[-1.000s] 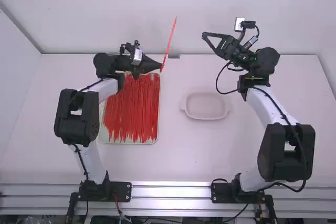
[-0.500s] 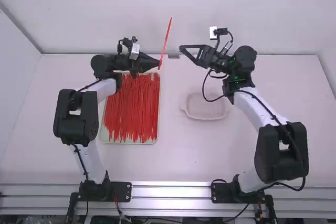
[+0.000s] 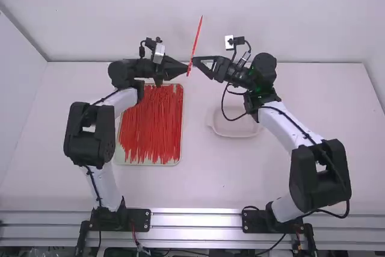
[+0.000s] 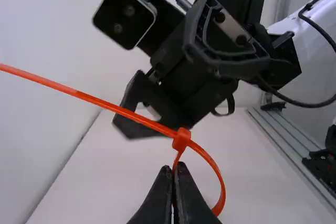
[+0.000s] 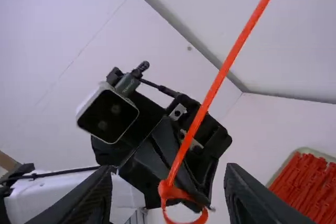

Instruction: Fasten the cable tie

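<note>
The cable tie (image 4: 105, 104) is pinched just under its head by the left tool (image 3: 183, 71), whose fingers are pressed tight together. It is threaded into a small loop that curls beside those fingertips. Its long tail runs straight away from them toward the back wall, nearly level above the bench. The right tool (image 3: 200, 67) is spread wide just beside the left tool's tips, facing the tail. Whether the tail is between its fingers I cannot tell. The strap looks light, slick and springy, stiff only lengthwise, so the best hold is probably on the tail close above the head.
</note>
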Tool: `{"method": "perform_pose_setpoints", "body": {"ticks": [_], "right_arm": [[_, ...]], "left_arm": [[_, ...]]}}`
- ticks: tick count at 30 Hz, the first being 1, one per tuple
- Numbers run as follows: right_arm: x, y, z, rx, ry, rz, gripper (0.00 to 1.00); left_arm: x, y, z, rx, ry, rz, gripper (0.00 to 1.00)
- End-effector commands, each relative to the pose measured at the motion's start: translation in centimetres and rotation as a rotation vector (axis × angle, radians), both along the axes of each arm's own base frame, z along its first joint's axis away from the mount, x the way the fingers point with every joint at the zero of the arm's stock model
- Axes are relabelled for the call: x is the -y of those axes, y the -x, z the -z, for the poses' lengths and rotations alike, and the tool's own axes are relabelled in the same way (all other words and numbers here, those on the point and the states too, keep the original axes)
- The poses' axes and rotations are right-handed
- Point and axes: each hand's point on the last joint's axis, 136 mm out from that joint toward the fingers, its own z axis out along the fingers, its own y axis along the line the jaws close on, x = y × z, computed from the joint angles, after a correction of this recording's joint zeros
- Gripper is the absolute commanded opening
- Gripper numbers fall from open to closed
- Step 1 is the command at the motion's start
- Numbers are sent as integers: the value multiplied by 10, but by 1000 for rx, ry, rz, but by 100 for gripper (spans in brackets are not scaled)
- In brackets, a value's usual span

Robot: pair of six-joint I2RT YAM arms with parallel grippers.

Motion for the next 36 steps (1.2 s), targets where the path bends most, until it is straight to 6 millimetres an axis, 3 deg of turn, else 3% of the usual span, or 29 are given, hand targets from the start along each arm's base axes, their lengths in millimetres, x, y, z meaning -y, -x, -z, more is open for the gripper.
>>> {"method": "perform_pose_setpoints", "body": {"ticks": [1, 5, 8, 12, 17, 26, 36], "right_arm": [[-2, 2, -7, 32, -7, 24, 56], [-1, 0, -8, 31, -9, 36, 51], [-1, 0, -7, 31, -9, 36, 40], [0, 0, -7, 31, -8, 34, 37], [-1, 0, -7, 28, -7, 33, 25], [3, -2, -7, 24, -7, 39, 24], [6, -3, -7, 29, -4, 39, 1]], "left_arm": [[11, 6, -6, 21, -7, 37, 2], [13, 7, -7, 22, -4, 40, 2], [13, 8, -6, 21, -8, 43, 2], [10, 6, -6, 21, -7, 34, 2], [9, 5, -6, 20, -7, 32, 2], [3, 2, -6, 16, -8, 19, 2], [6, 3, -6, 13, -7, 23, 2]]}}
